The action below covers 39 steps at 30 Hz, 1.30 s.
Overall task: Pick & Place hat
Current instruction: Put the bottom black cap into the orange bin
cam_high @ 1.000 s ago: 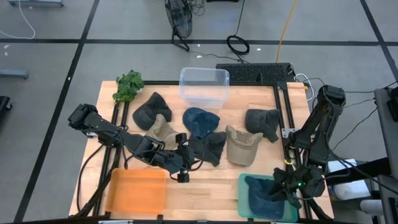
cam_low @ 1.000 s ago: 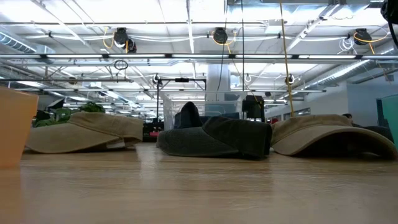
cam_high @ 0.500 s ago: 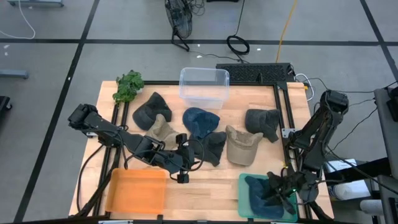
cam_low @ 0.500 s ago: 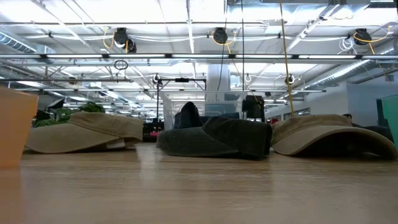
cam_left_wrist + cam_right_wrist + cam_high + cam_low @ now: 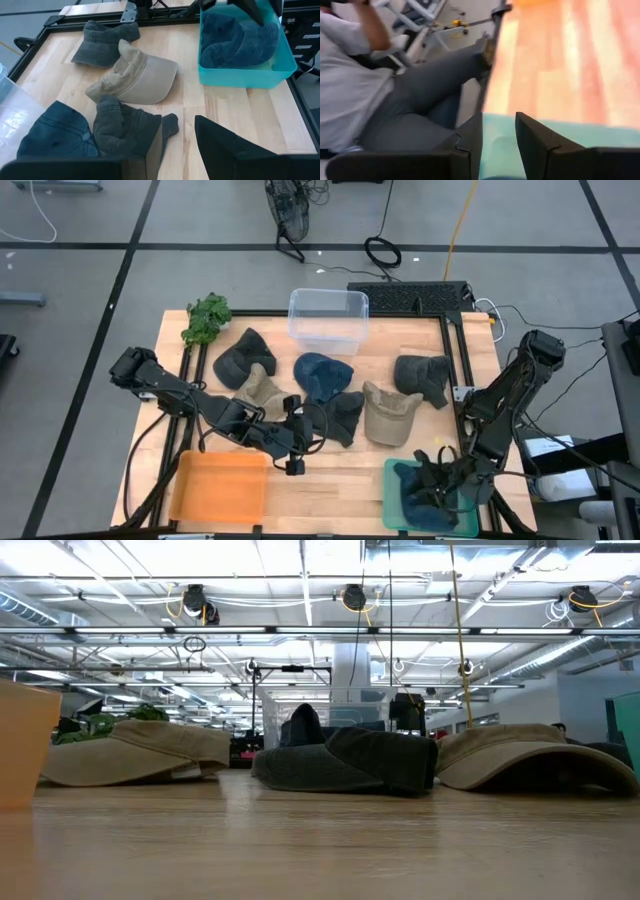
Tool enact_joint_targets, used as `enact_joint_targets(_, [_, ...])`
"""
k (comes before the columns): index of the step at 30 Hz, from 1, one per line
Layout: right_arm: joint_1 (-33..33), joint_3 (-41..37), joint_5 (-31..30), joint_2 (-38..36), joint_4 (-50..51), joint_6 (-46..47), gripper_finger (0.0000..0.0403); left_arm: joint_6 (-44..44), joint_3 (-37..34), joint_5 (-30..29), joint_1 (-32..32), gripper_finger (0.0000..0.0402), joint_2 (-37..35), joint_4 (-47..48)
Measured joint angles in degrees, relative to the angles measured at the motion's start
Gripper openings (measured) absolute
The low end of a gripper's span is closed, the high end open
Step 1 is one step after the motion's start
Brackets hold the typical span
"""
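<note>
Several hats lie flat on the wooden table: a dark green one point(image 5: 345, 416) point(image 5: 125, 131), two tan ones point(image 5: 388, 416) point(image 5: 142, 77), a blue one point(image 5: 323, 373) and dark ones point(image 5: 422, 375) point(image 5: 243, 358). Another blue hat point(image 5: 420, 502) point(image 5: 240, 35) lies inside the teal bin point(image 5: 392, 480) at the near right. My right gripper point(image 5: 434, 480) point(image 5: 499, 135) is only partly open over that bin, above the hat. My left gripper point(image 5: 315, 432) point(image 5: 177, 145) stands open above the table's middle, just left of the dark green hat, with nothing between its fingers.
An orange bin point(image 5: 220, 486) stands at the near left, a clear container point(image 5: 328, 318) at the far middle and a green plant point(image 5: 207, 318) at the far left. A seated person point(image 5: 355, 85) shows beyond the table's edge in the right wrist view.
My right gripper has moved toward the table's left edge, from the teal bin's right rim to a spot over the blue hat inside it, rolling about its own axis as it went. The left arm and all the hats have kept still.
</note>
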State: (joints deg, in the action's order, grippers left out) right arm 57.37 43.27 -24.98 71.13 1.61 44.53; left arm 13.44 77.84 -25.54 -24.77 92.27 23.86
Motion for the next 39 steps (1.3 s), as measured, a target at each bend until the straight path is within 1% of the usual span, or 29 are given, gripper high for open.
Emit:
enact_joint_targets(4, [-6.4, 0.8, -0.9, 0.0, 2.2, -7.8, 0.0093, -0.2, 0.0, 0.0, 0.0, 0.0129, 0.0, 0.0])
enact_joint_targets(6, [-10.8, 0.8, -2.0, 0.0, 2.2, -12.2, 0.0093, -0.2, 0.0, 0.0, 0.0, 0.0129, 0.0, 0.0])
enact_joint_targets(11, [-23.1, 0.8, -1.9, 0.0, 2.4, -21.0, 0.0093, -0.9, 0.0, -0.5, -0.3, 0.0129, 0.0, 0.9])
enact_joint_targets(14, [-29.4, 0.8, -0.7, -0.1, 4.2, -23.1, 0.0093, -1.1, 0.0, -2.9, -0.5, 0.0129, 0.0, 2.6])
enact_joint_targets(17, [-34.1, 0.6, 0.2, -0.1, 6.0, -23.9, 0.0093, -0.2, 0.0, -3.6, -0.2, 0.0129, 0.0, 5.5])
enact_joint_targets(20, [-37.9, -0.7, 3.3, -0.1, 6.4, -26.3, 0.0093, -0.4, 0.0, -3.9, 0.3, 0.0129, 0.0, 6.3])
enact_joint_targets(23, [-40.3, -2.1, 5.6, -0.1, 6.9, -25.7, 0.0093, -2.1, 0.0, -3.7, 0.7, 0.0129, 0.0, 6.0])
enact_joint_targets(27, [-41.8, -5.7, 5.6, -0.1, 5.3, -22.7, 0.0093, -2.0, 0.0, -3.0, 1.4, 0.0129, 0.0, 6.2])
enact_joint_targets(31, [-42.8, -10.0, 5.8, -0.1, -3.8, -20.4, 0.0093, -1.7, 0.0, -3.0, 1.6, 0.0129, 0.0, 6.4])
enact_joint_targets(34, [-43.5, -12.2, 8.2, 0.0, -12.0, -18.4, 0.0093, -1.7, 0.0, -2.9, 1.5, 0.0129, 0.0, 6.3])
enact_joint_targets(36, [-43.5, -12.6, 8.7, 0.8, -16.4, -17.7, 0.0093, -1.7, 0.0, -2.9, 1.9, 0.0129, 0.0, 6.0])
enact_joint_targets(39, [-43.3, -11.4, 9.0, 3.4, -19.9, -19.7, 0.0093, -1.7, 0.0, -2.9, 3.0, 0.0129, 0.0, 5.9])
